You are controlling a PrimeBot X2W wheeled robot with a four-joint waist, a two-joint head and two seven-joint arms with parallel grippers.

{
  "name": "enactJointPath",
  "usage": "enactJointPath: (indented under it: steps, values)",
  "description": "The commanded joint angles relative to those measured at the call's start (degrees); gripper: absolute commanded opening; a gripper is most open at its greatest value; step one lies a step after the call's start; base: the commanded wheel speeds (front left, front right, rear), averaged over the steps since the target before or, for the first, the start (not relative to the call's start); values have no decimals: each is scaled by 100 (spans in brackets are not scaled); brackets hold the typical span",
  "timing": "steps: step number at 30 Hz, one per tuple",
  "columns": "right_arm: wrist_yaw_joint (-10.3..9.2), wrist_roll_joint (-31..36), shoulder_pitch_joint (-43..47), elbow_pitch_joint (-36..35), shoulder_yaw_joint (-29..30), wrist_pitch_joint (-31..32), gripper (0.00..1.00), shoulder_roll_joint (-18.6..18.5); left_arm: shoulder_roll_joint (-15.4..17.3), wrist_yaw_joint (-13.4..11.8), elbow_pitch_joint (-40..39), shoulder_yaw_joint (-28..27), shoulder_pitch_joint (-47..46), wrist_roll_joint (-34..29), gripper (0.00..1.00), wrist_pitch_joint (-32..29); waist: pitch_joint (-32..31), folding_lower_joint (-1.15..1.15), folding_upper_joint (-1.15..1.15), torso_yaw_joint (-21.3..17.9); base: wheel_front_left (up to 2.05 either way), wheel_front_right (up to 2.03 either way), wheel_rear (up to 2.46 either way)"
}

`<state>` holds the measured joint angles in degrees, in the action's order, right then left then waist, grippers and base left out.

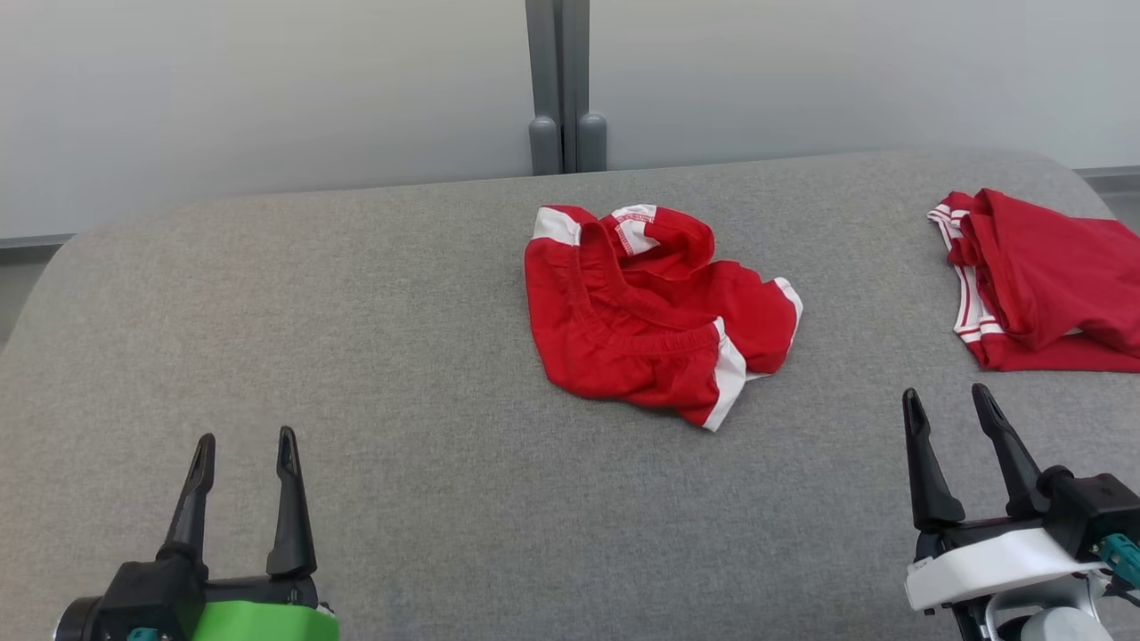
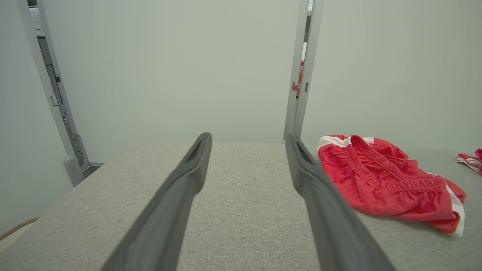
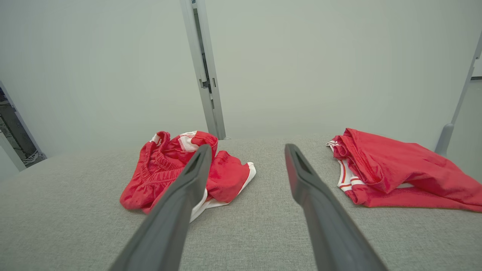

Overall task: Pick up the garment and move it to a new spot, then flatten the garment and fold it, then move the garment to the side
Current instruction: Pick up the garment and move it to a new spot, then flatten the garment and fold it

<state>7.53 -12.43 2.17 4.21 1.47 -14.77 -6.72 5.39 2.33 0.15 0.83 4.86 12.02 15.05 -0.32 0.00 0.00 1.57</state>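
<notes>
Shorts, red with white trim, lie crumpled toward the far middle of the grey worktop, touched by nothing. My left hand and my right hand hover at the near edge, fingers apart with nothing between them, well short of the cloth. I judge none of the task done: the lift to a new spot, the flattening, the fold and the move aside all remain. A second red garment, seemingly folded, lies to my right, apart from the crumpled one.
</notes>
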Motion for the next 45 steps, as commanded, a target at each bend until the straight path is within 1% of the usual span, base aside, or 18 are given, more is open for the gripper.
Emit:
enactJointPath:
  steps: [1, 6, 13, 25, 45]
  values:
    - [-9, 26, 110, -25, 3, -3, 100, -3, -35, 49, 15, -27, 94, -55, 100, 15, -18, 0, 0, 6, 0, 0, 0]
    - [-9, 28, 173, -62, -4, -1, 100, 31, -112, 174, 96, -55, 126, -132, 100, 15, -62, 0, 0, 26, 0, 0, 0]
    - [-10, 71, 279, -169, -14, 43, 100, 118, -161, 253, 219, -68, 155, -284, 100, 15, -125, 0, 0, 55, 0, 0, 0]
    - [-10, 98, 370, -253, -14, 106, 100, 175, -203, 273, 319, -112, 134, -403, 100, 15, -165, 0, 0, 47, 0, 0, 0]
    - [-10, 58, 368, -180, -12, 83, 100, 165, -235, 306, 377, -156, 79, -419, 100, 15, -105, 0, 0, 25, 0, 0, 0]
